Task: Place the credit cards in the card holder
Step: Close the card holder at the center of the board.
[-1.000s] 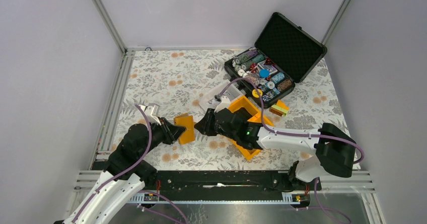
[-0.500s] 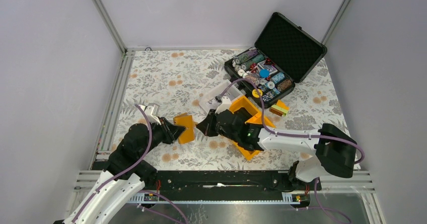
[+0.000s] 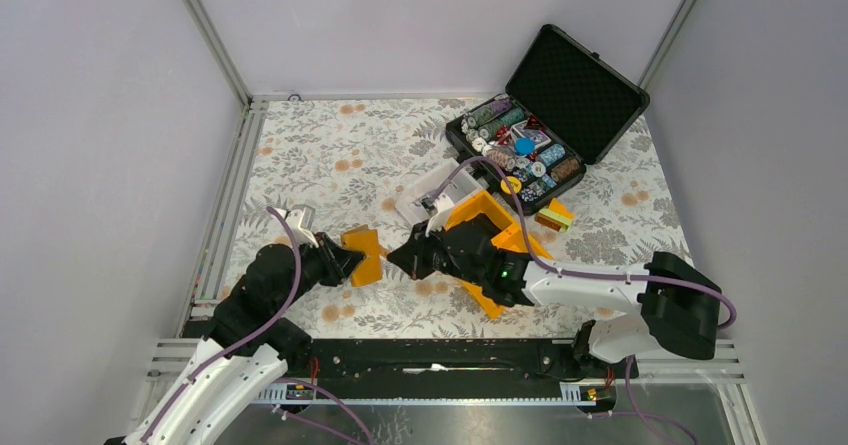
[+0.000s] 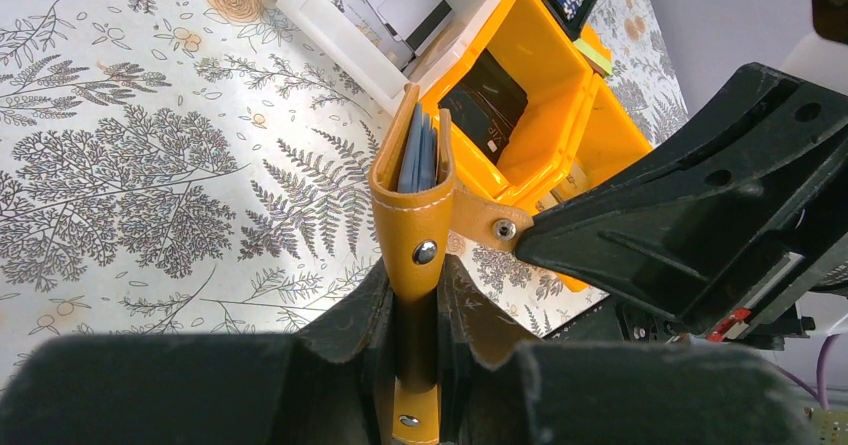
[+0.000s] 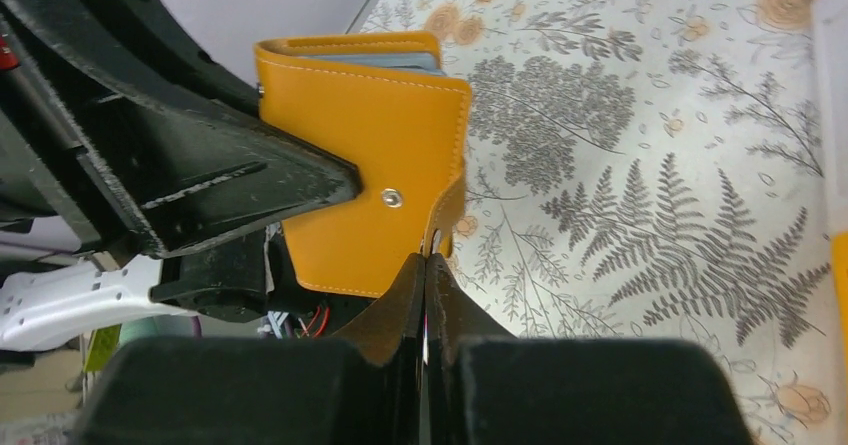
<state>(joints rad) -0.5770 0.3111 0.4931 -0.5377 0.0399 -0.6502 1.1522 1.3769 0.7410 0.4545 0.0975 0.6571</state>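
Between the nearly closed jaws of the left gripper (image 4: 415, 305) I've got the card holder (image 4: 412, 215) clamped on edge over the floral cloth (image 4: 150, 165). The right gripper (image 5: 428, 265) is pinched fully shut on its snap strap (image 4: 480, 220). Blue-grey empty card sleeves sit tucked in the fold, so I'd call this the opening-up step; next I reckon I pull that strap back and open the fold for the cards without yanking the holder loose.

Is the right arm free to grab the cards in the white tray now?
Probably not yet: the right gripper is shut on the strap of the small orange folding card holder. The white plastic tray lies close by, uncovered.
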